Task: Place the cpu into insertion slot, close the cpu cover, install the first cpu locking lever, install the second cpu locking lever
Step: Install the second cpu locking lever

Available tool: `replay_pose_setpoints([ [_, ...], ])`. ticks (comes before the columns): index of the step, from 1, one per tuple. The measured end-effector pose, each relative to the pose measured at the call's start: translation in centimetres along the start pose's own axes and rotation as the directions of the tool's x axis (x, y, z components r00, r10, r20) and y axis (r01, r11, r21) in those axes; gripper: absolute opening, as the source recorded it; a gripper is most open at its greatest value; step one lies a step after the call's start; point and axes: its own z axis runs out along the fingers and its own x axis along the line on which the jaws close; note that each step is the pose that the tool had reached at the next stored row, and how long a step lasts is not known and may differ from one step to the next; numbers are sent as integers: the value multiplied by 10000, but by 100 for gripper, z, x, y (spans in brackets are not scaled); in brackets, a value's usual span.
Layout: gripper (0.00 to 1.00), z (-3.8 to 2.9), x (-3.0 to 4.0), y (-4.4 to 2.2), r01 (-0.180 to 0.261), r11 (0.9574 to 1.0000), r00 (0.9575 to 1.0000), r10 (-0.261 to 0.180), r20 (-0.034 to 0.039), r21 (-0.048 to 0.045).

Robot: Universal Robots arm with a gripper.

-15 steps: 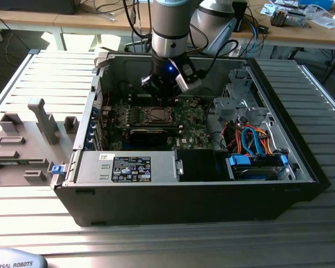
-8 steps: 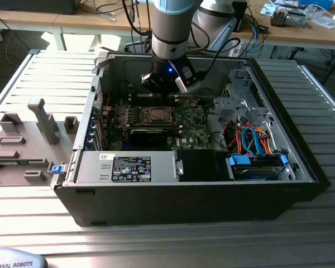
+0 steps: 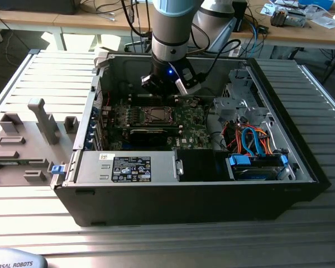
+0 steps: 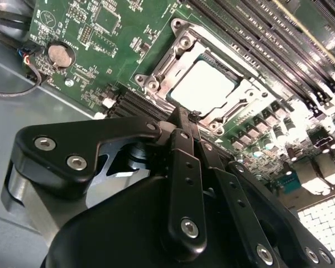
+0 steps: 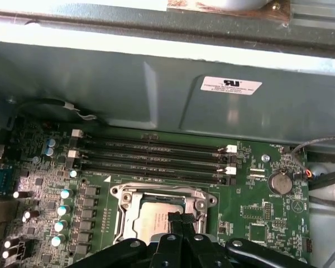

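Cpu (image 4: 204,85): seated in the motherboard socket, cpu cover (image 4: 234,107) down around it. Gripper (image 4: 184,120): fingers pressed together, empty, tips over the socket edge. Step judged: locking levers, demanding precise tip placement

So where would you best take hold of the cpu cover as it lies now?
Probably its thin outer edge nearest the gripper, approached from above: the cpu cover lies flat around the cpu, so only that rim offers purchase.
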Motion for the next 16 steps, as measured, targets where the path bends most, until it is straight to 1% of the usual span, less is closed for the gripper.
replay_pose_setpoints([
  [5,11,-6,4,-34,-1,10000,10000,1,0,1],
  [6,11,-6,4,-35,-1,10000,10000,1,0,10],
  [7,11,-6,3,-36,1,10000,10000,-1,-5,47],
  [8,11,-6,4,-37,0,10000,10000,0,-7,59],
  [11,11,-8,5,-50,1,10000,10000,-1,-6,59],
  [16,11,-14,9,-90,-1,10000,10000,1,-6,59],
])
